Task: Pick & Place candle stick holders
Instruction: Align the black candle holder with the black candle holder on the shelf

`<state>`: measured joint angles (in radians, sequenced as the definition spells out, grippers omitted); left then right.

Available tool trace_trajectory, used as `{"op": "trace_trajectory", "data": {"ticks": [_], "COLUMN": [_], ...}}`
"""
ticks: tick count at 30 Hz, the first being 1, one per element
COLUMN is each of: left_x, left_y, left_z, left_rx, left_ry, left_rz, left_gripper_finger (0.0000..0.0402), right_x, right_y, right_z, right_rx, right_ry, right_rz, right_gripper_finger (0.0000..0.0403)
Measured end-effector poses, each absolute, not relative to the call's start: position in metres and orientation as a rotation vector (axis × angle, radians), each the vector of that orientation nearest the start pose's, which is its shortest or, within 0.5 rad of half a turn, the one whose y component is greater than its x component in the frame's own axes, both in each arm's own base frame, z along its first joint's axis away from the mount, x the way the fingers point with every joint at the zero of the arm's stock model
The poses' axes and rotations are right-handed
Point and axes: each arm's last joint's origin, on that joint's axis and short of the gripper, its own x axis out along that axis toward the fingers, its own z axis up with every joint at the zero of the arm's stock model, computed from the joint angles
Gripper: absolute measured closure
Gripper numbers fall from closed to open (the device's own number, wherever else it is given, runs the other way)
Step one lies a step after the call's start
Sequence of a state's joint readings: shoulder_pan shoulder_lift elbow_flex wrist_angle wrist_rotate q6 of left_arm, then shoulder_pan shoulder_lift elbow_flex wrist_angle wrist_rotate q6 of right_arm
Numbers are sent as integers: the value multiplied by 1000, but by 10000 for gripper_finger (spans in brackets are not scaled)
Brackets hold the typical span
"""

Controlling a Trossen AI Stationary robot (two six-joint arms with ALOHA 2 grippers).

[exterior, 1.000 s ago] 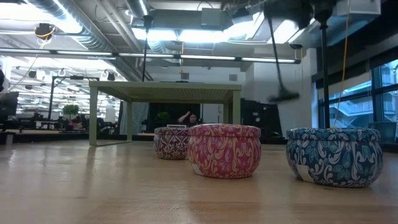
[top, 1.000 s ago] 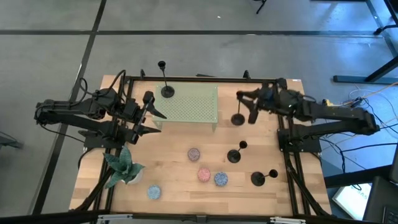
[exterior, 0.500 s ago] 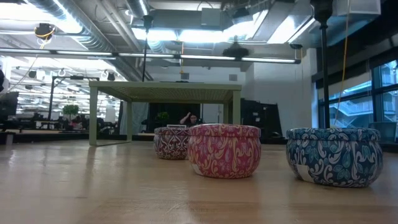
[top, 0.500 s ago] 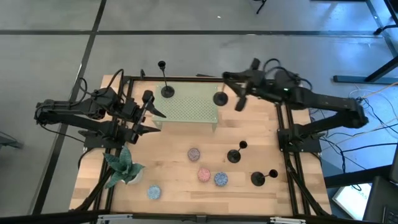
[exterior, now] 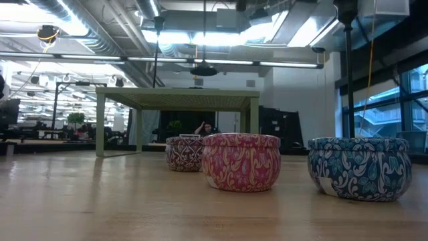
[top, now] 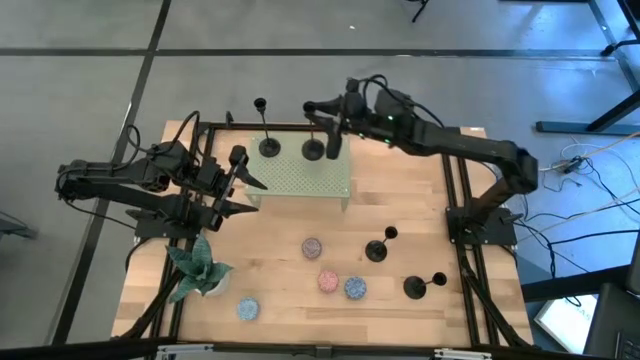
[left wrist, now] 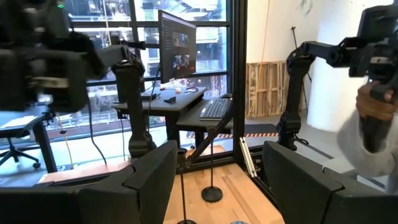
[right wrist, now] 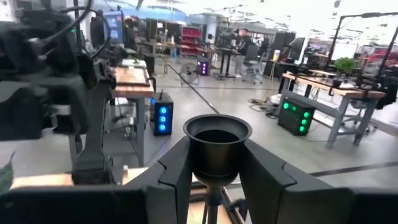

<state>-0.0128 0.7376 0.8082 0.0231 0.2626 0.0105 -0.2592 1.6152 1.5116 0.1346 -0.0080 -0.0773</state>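
Note:
My right gripper [top: 325,128] reaches over the green perforated stand [top: 300,175] at the far side and is shut on a black candle stick holder, whose round base [top: 313,150] hangs above the stand top. A second holder [top: 269,146] stands by its base on the stand. Two more holders [top: 376,250] [top: 415,288] stand on the table at the right. My left gripper [top: 255,197] waits open, level, just left of the stand. My right gripper pinches the holder between its two fingers [right wrist: 177,171] at the cup top [right wrist: 217,146]. The fingers come level from the table's right side. The holder hangs upright below them, its stem [exterior: 204,33] vertical and its base [exterior: 204,69] clear of the stand top.
Several small round candles [top: 312,246] [top: 328,280] [top: 355,288] lie at the table's middle front, another [top: 248,309] at the front left beside a potted plant [top: 198,268]. A black frame [top: 455,200] runs along the table's edges.
My right gripper has swung toward the table's left and far edge and risen a little, carrying the holder from over the bare table right of the stand to above the stand top. The holder has stayed upright in the hold.

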Motion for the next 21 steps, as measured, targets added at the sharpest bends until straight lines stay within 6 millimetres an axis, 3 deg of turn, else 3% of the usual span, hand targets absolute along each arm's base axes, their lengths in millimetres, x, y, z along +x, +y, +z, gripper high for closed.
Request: {"op": "trace_trajectory", "data": {"ticks": [10,21], "left_x": [160,160], "left_y": [-10,-10], "left_z": [367,367], "left_rx": [25,25], "left_ry": [-95,-91], "left_rz": [-275,-275], "left_gripper_finger": [167,167], "right_x": [393,399], "right_y": [-138,-155], "right_z": [368,351], "right_rx": [-27,36], "right_ry": [-44,-34], "right_rz": [-214,-191], "right_gripper_finger": [290,290]}}
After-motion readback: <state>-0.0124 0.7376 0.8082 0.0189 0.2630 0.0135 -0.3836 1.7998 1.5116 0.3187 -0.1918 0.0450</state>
